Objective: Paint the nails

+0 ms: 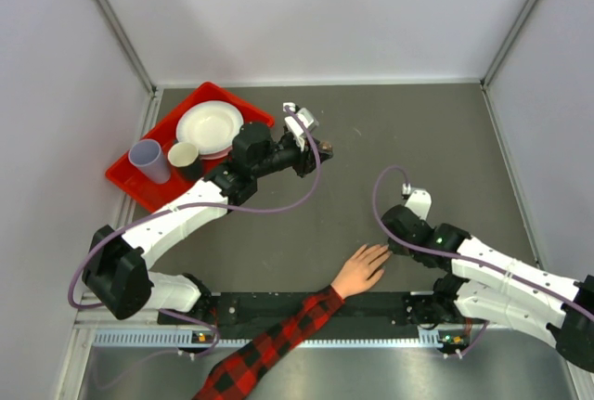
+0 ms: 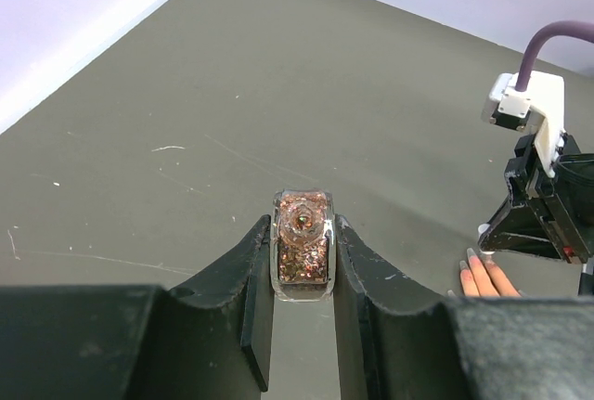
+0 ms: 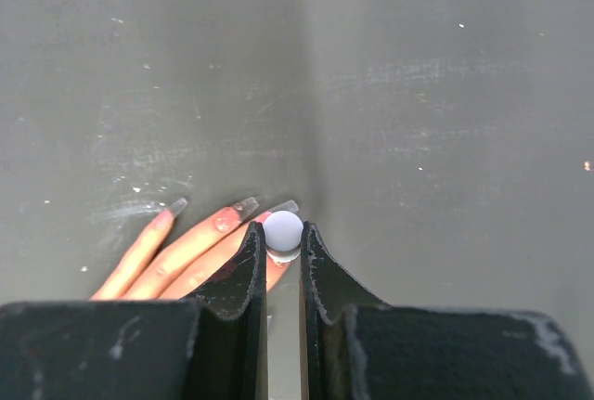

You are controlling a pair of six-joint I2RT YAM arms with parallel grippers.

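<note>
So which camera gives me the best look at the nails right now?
Right wrist: three long nails show close up, just ahead of the right gripper. Top external shows the whole hand, nails too small to see. Left wrist catches only three fingertips at its lower right edge.

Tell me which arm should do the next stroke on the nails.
Right. The right claw grips a white-capped brush right over the hand, nails just ahead. The left claw is shut on the glitter polish bottle, well away from it.
</note>
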